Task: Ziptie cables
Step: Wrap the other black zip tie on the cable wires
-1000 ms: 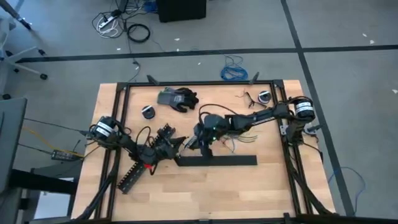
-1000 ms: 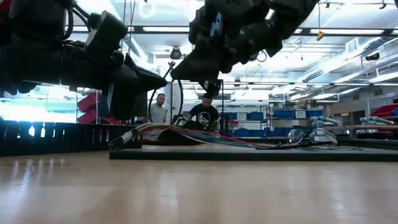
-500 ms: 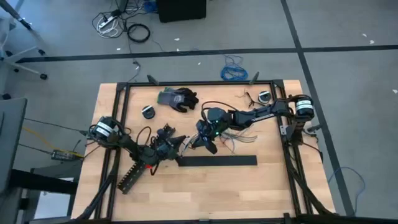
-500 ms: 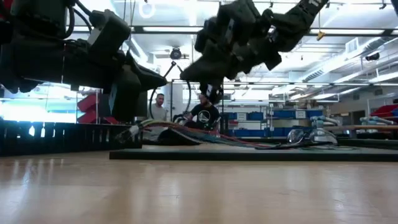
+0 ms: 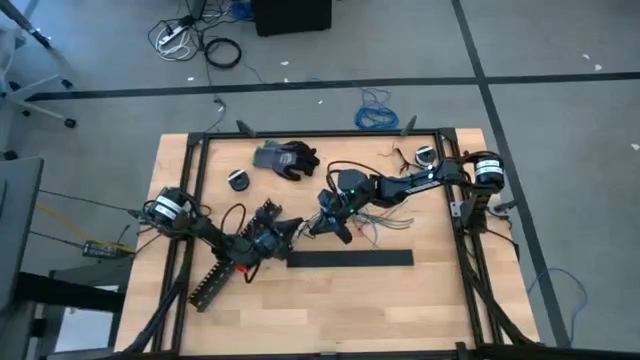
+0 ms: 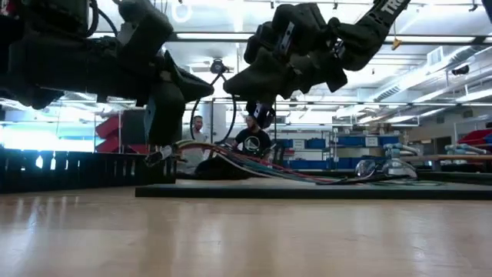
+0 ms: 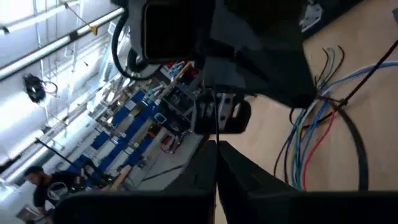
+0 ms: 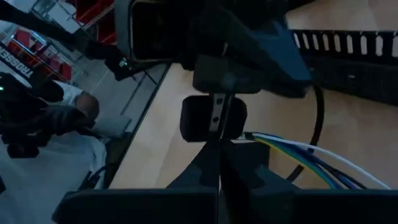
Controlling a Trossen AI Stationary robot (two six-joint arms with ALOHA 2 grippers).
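A: Where are the cables (image 5: 362, 228) lying?

B: Mid-table, just beyond the wide flat black bar (image 5: 350, 259). Their right ends are fanning apart on the wood; their left end is rising off the table between the two grippers.

A: Left gripper (image 5: 287, 234)?

B: Hovering left of centre, pointing right, above the bar's left end. Its fingers are pressed together in its wrist view, and in the low view the bundle's white-tipped end is hanging right at its tip (image 6: 157, 156). Whether it is actually pinching that end, cannot tell.

A: Right gripper (image 5: 324, 228)?

B: Reaching in from the right, just beside the left one, tips facing each other. Fingers are closed to a slit in its own wrist view; what they are gripping, cannot tell.

A: Zipties?

B: A black one is cinched round the cables, seen in the left wrist view. A black slotted duct (image 5: 214, 279) is lying at near left, a dark glove (image 5: 286, 158) at the far edge.
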